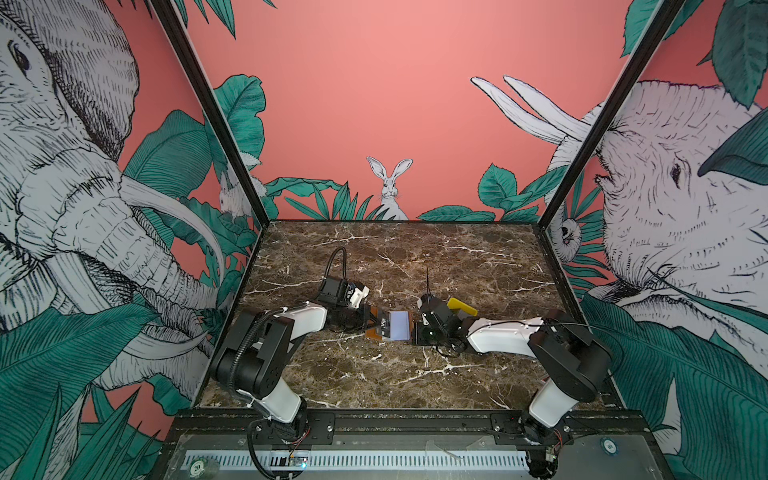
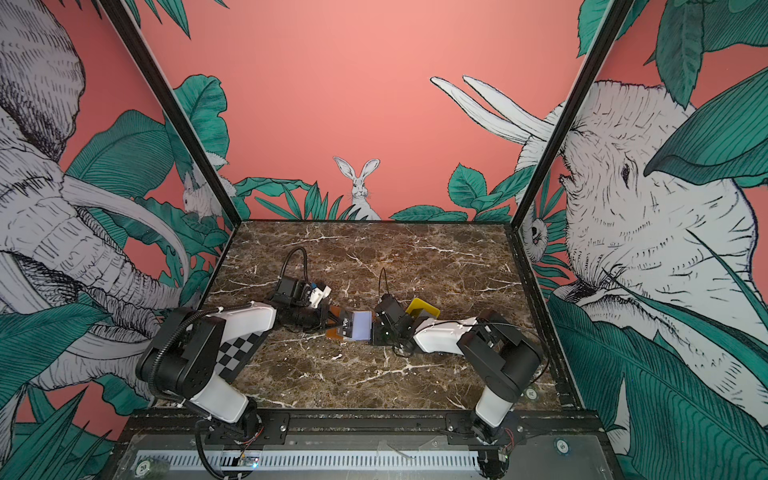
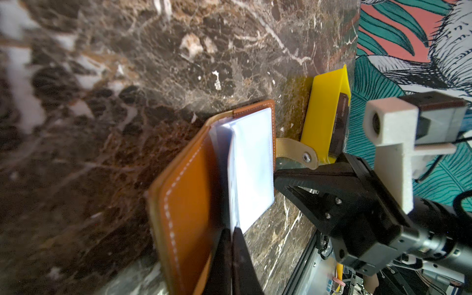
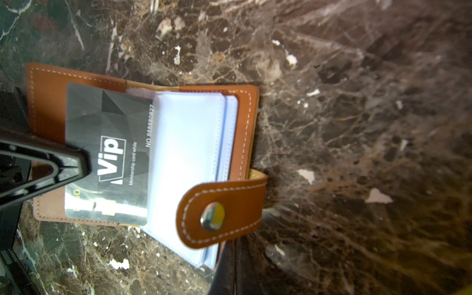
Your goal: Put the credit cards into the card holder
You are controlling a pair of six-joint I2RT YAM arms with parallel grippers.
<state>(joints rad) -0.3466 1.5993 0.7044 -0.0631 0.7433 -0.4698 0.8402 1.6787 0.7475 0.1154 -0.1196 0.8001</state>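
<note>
The tan leather card holder (image 1: 376, 332) (image 2: 334, 332) lies open on the marble in both top views, clear sleeves (image 4: 184, 153) up and snap tab (image 4: 222, 209) standing upright. My left gripper (image 1: 369, 321) (image 2: 326, 321) (image 3: 232, 245) is shut on a dark grey "Vip" credit card (image 4: 107, 143) (image 1: 383, 326). The card's far end sits under the top sleeve. My right gripper (image 1: 415, 328) (image 2: 375, 328) (image 4: 231, 258) is shut on the card holder's cover edge beside the tab. More dark credit cards (image 3: 341, 125) stand in the yellow tray (image 3: 321, 115).
The yellow tray (image 1: 461, 306) (image 2: 424, 309) sits just behind the right wrist. Patterned walls close in the marble table (image 1: 415, 257) on the left, right and back. A black rail (image 1: 395, 419) runs along its front edge.
</note>
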